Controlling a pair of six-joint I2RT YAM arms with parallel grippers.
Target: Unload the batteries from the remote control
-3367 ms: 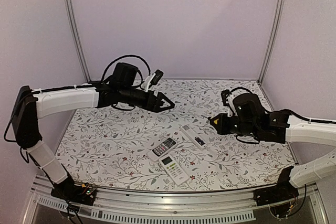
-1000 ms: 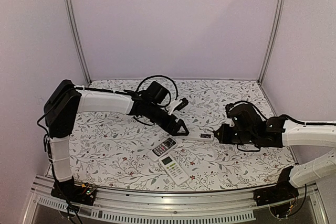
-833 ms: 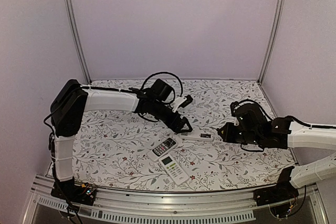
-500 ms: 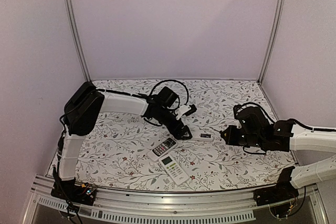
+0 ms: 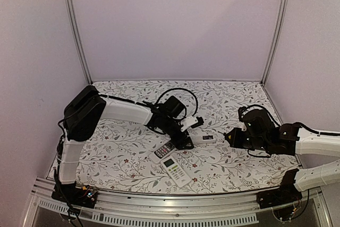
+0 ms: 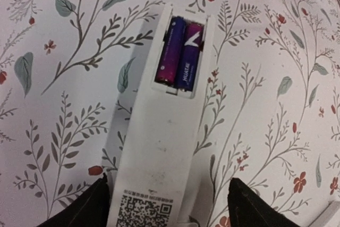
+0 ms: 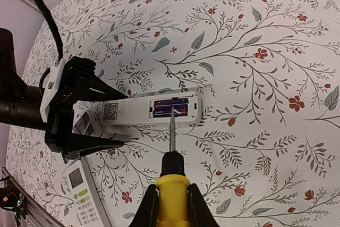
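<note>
A white remote [image 6: 159,147] lies face down with its battery bay open. Two purple-blue batteries [image 6: 179,52] sit side by side in the bay. My left gripper [image 6: 170,208] is open, one finger on each side of the remote's near end, and grips nothing. My right gripper [image 7: 171,190] is shut on a yellow-handled screwdriver [image 7: 172,160]. Its tip hangs just to the right of the remote's battery end. In the top view the remote [image 5: 204,138] lies between the left gripper [image 5: 188,141] and the right gripper [image 5: 229,135].
Two more remotes lie face up near the front: a dark-keyed one [image 5: 166,149] and a white one with a screen [image 5: 175,170], which also shows in the right wrist view [image 7: 79,190]. The floral mat [image 5: 117,152] covers the table, with walls on three sides.
My left arm has swung right and down until its open fingers straddle the remote's end. My right gripper with the screwdriver has drawn back slightly to the right.
</note>
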